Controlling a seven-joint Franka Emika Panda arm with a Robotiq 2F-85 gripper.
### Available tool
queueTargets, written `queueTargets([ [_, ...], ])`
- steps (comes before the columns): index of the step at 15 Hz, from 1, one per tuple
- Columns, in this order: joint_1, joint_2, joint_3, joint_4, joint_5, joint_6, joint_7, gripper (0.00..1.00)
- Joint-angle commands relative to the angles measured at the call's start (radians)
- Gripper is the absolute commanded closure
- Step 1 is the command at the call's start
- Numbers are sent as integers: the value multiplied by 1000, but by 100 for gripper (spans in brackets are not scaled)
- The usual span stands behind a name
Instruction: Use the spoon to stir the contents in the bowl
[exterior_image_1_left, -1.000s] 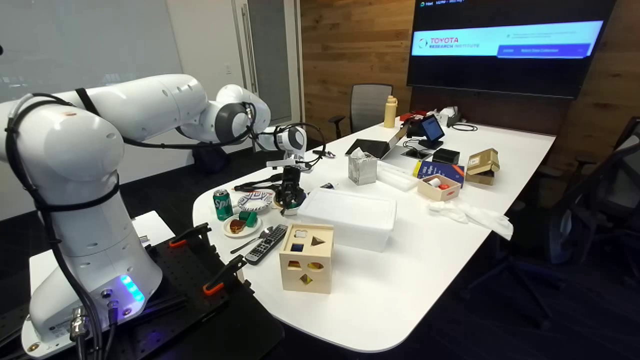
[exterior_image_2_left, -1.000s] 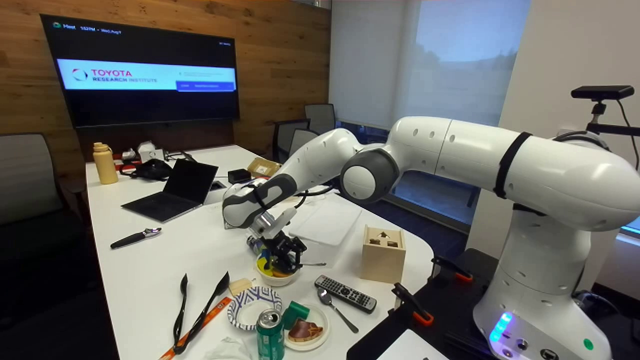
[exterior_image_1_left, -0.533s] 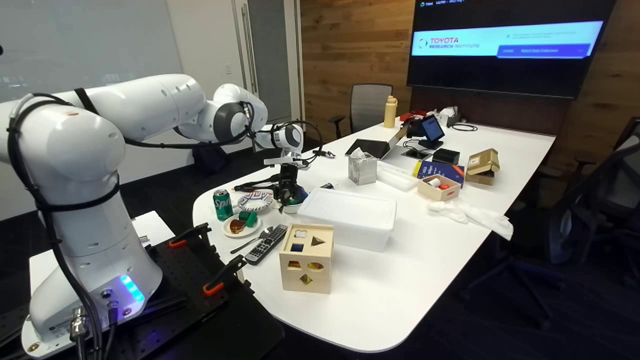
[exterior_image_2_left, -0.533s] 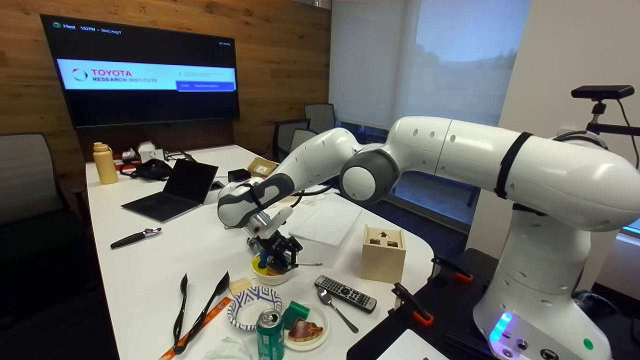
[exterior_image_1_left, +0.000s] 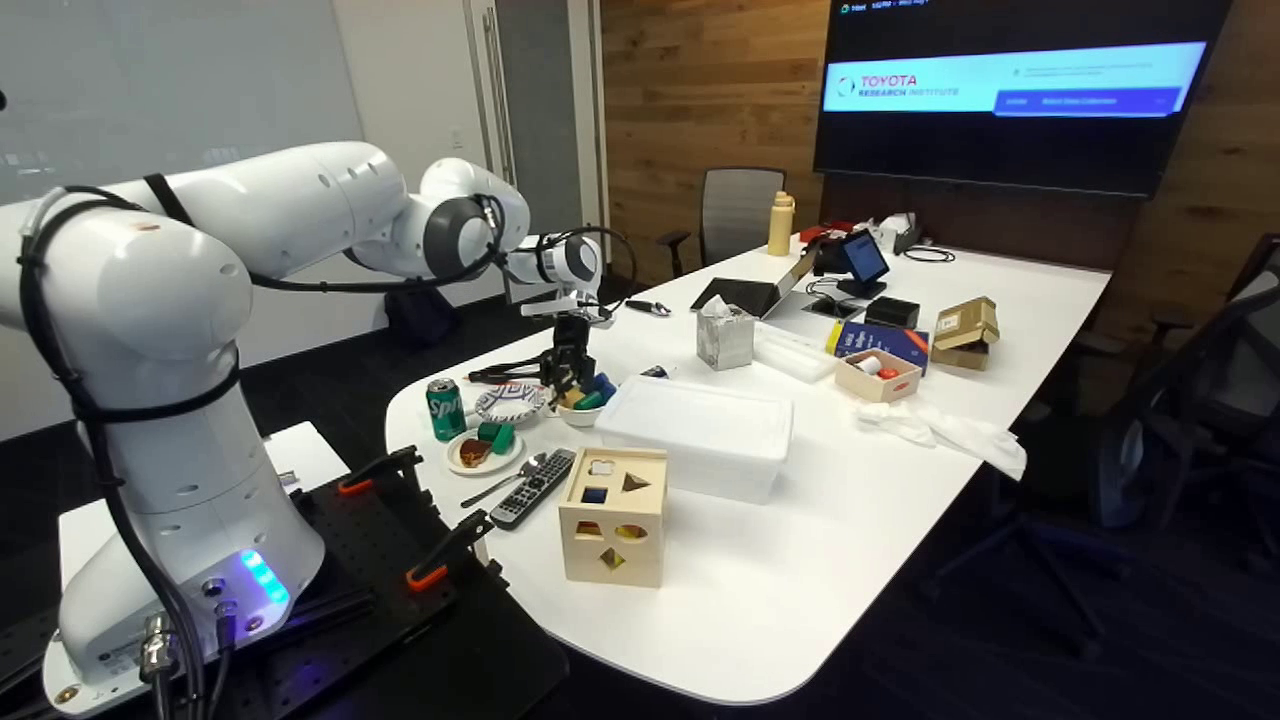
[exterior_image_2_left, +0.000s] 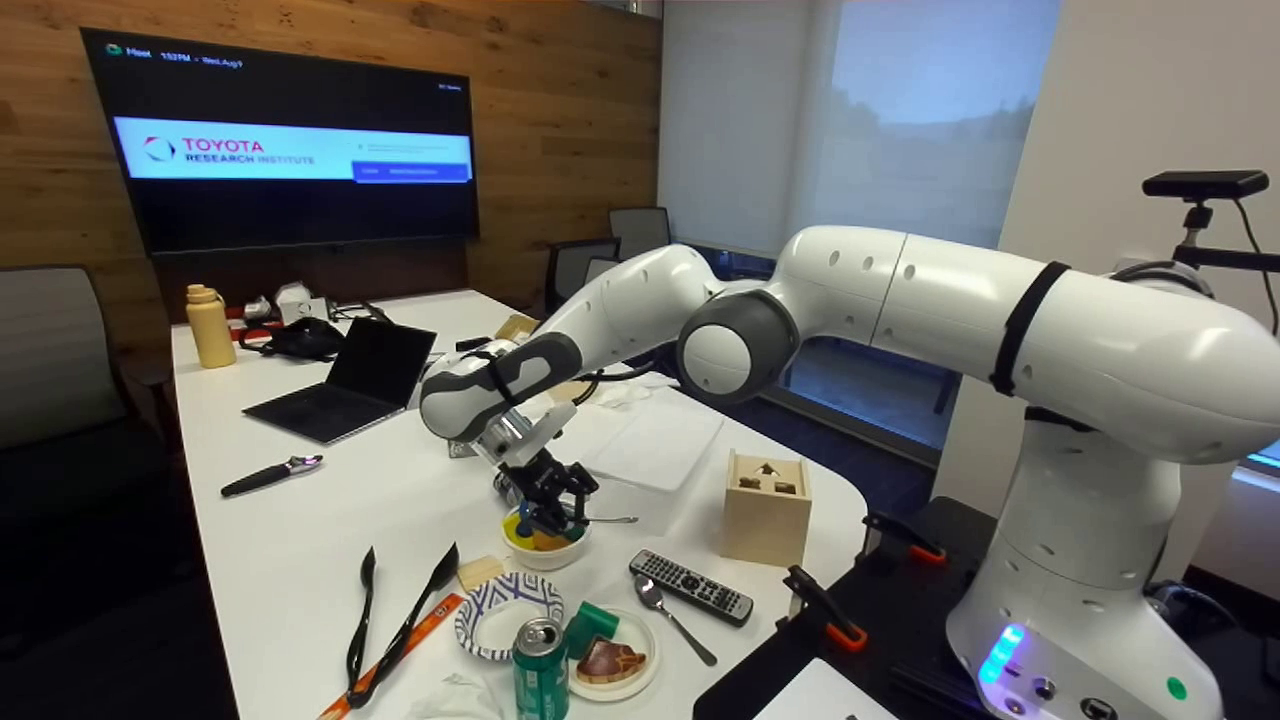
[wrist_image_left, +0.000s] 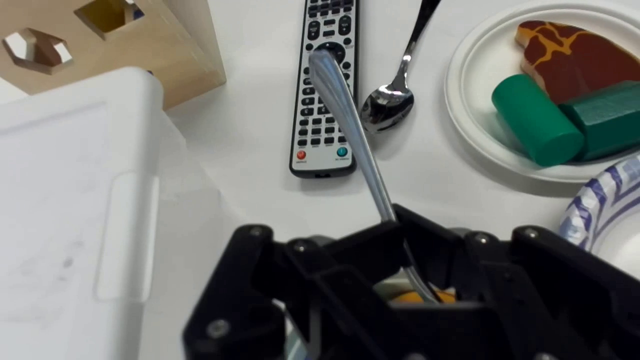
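The small round bowl looks whitish and holds yellow, blue, orange and green toy pieces; it also shows in an exterior view. My gripper is just above the bowl, tilted. In an exterior view the gripper hides part of the bowl's far side. In the wrist view the gripper is shut on a silver spoon. The spoon's handle sticks out past the fingertips, and the lower part runs down between the fingers over an orange piece. Its scoop end is hidden. The handle also shows in an exterior view.
A white lidded box stands close beside the bowl. Nearby are a wooden cube with holes, a remote, a second spoon, a plate, a patterned paper bowl, a green can and black tongs.
My gripper has risen and shifted to the left in both exterior views, with the spoon still held. The bowl has slid slightly left, and more of its contents show now.
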Motion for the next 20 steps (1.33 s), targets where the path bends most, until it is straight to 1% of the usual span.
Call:
queueTargets([
  [1,-1,-68,12,-77,47,0,144,100],
  [4,-12,-99,25,-154,121,51,309,100],
  [5,-18,-116,32,-201,156,85,363,100],
  [7,-26,-149,37,-298,213,175,454,100],
  [10,-32,-190,20,-423,267,350,567,100],
  [12,-39,-223,11,-507,286,458,606,100],
  [16,-49,-314,3,-677,288,641,621,100],
  [20,-49,-430,-1,-852,278,769,608,100],
])
